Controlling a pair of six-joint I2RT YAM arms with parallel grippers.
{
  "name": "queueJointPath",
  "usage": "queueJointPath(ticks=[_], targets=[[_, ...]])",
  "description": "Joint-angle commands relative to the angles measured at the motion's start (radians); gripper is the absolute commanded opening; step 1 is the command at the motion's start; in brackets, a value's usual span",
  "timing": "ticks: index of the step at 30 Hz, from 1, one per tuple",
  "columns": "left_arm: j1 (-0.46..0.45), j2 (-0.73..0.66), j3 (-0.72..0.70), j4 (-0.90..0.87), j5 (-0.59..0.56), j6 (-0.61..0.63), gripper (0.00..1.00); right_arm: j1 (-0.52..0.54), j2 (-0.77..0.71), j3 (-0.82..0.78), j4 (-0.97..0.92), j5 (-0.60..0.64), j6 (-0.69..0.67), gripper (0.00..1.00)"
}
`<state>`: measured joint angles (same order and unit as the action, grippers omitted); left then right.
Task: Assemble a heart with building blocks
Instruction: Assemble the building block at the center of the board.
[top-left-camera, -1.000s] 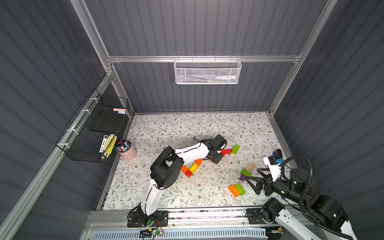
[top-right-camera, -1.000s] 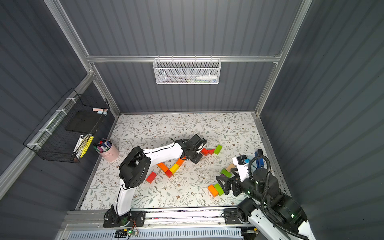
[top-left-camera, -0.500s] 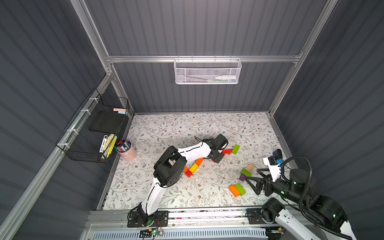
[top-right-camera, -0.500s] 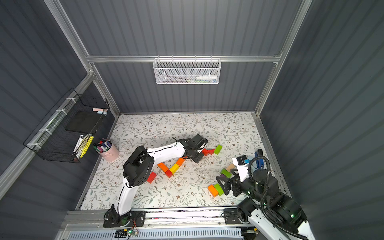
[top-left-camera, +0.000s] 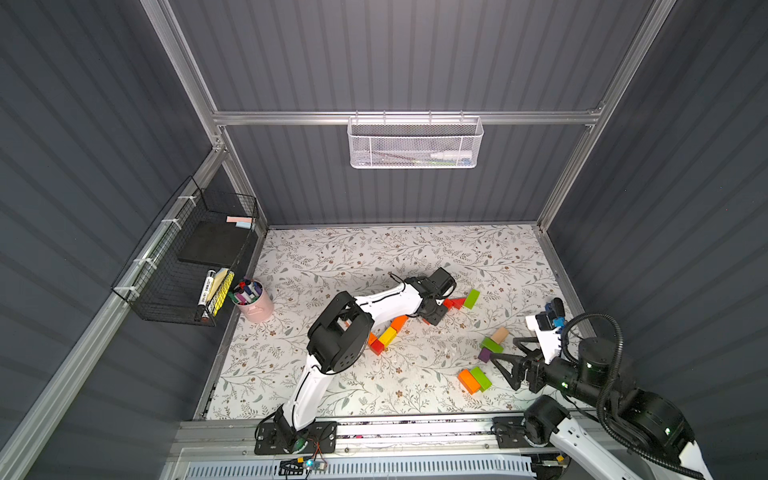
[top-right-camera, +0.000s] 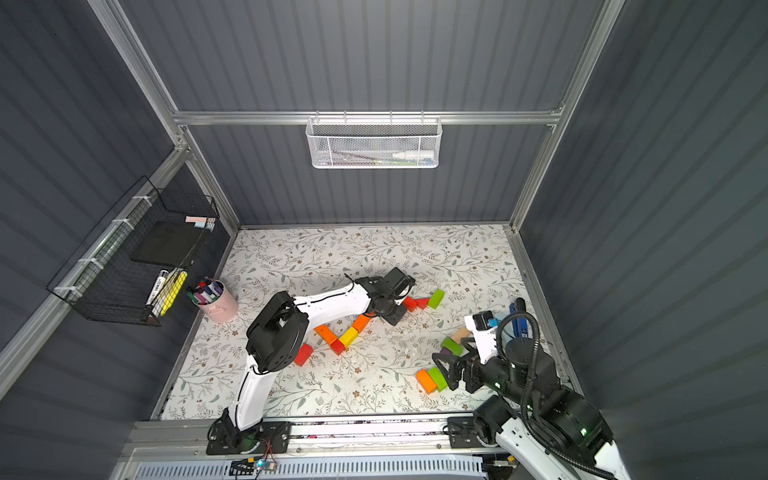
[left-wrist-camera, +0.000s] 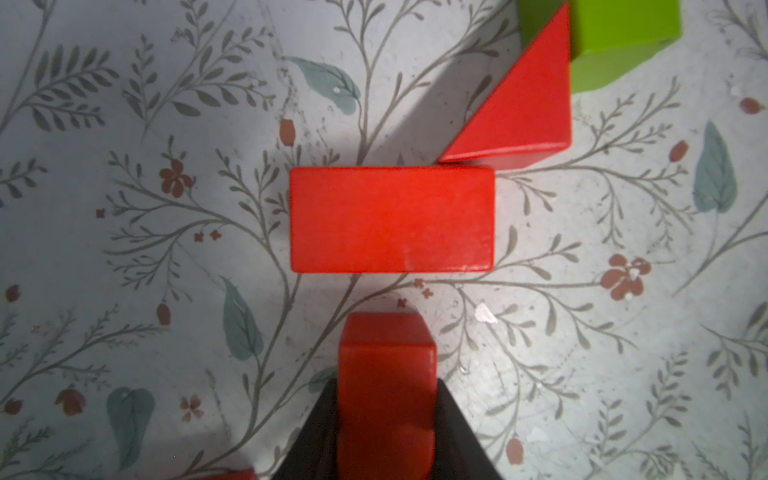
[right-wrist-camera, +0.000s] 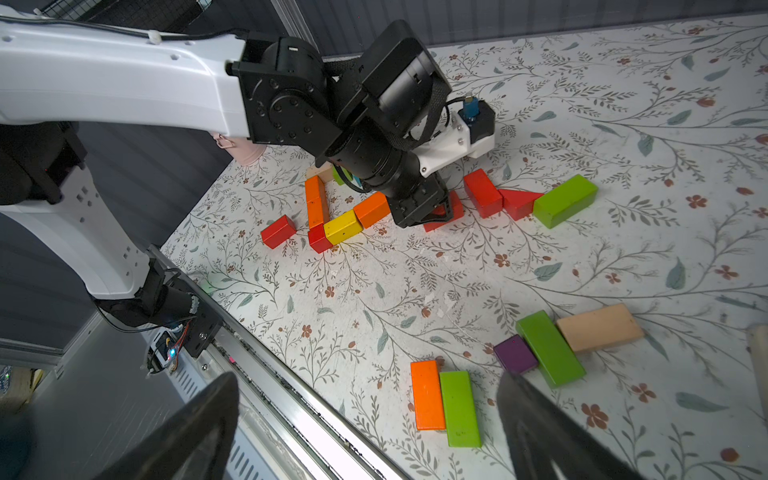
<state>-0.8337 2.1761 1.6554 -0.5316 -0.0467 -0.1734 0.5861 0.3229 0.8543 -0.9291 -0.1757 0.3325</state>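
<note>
My left gripper (left-wrist-camera: 386, 395) is shut on a red block (left-wrist-camera: 386, 365), held low over the floral mat, just short of a red brick (left-wrist-camera: 392, 219) lying crosswise. A red wedge (left-wrist-camera: 523, 112) and a green brick (left-wrist-camera: 623, 29) lie beyond that. In both top views this gripper (top-left-camera: 432, 316) (top-right-camera: 392, 316) sits mid-table beside a V-shaped row of orange, red and yellow blocks (top-right-camera: 348, 336). My right gripper (right-wrist-camera: 368, 386) hangs open and empty over an orange and green pair (right-wrist-camera: 442, 401), with purple (right-wrist-camera: 515, 354), green (right-wrist-camera: 548, 353) and tan (right-wrist-camera: 598, 328) blocks close by.
A lone red brick (top-right-camera: 303, 354) lies left of the V. A pink cup of markers (top-left-camera: 253, 301) stands at the mat's left edge under a black wire basket (top-left-camera: 187, 266). A white mesh basket (top-left-camera: 415, 141) hangs on the back wall. A metal rail (top-left-camera: 415, 428) borders the front.
The left arm's elbow has shifted slightly right and back, while its gripper stays by the red brick with the block in it. The right arm has not moved.
</note>
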Motion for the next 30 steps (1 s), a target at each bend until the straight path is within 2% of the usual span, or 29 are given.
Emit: queueJointPath(ticks=[1,30], targets=[[0.011,0.027,0.027,-0.004,-0.016,0.009,0.29,0.002,-0.012,-0.008,0.006,0.009,-0.006,0.98],[0.035,0.064,0.051,0.021,0.004,0.020,0.29,0.002,-0.011,-0.011,0.004,0.010,-0.003,0.98]])
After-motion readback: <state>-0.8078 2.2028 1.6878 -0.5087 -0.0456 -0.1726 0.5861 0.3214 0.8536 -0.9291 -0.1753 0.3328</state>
